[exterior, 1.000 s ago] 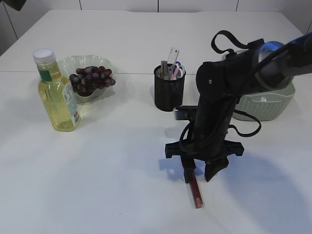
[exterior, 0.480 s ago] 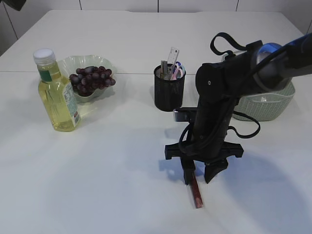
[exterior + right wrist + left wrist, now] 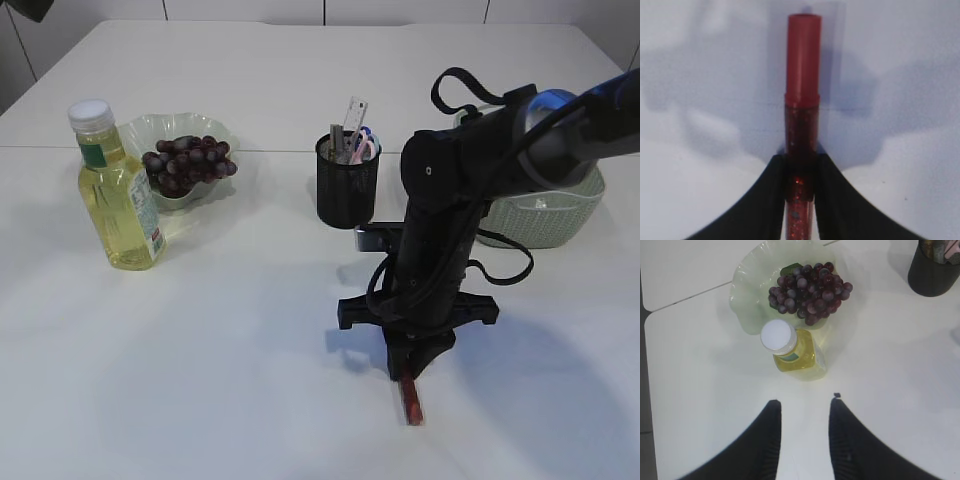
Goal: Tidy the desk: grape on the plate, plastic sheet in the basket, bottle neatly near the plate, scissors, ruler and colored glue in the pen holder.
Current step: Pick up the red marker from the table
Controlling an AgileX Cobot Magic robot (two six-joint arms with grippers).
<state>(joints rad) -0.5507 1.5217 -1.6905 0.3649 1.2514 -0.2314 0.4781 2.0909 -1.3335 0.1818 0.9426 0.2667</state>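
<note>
My right gripper (image 3: 410, 372) (image 3: 801, 160) is shut on the red glitter glue tube (image 3: 802, 100), which lies on the table (image 3: 260, 350) with its red cap pointing away; its end shows below the fingers in the exterior view (image 3: 411, 404). The grapes (image 3: 188, 160) (image 3: 809, 290) lie on the pale green plate (image 3: 140, 130) (image 3: 747, 295). The yellow bottle (image 3: 117, 190) (image 3: 792, 347) stands upright next to the plate. The black pen holder (image 3: 346, 185) (image 3: 932, 275) holds the ruler (image 3: 353, 118) and the scissors (image 3: 363, 145). My left gripper (image 3: 802, 402) is open and empty, above the bottle.
A pale green basket (image 3: 560, 215) stands at the right, partly hidden behind my right arm (image 3: 470, 170). The plastic sheet cannot be made out in it.
My right gripper's jaws, open astride the glue tube a second ago, have closed on it. The bottle, plate and pen holder have not moved.
</note>
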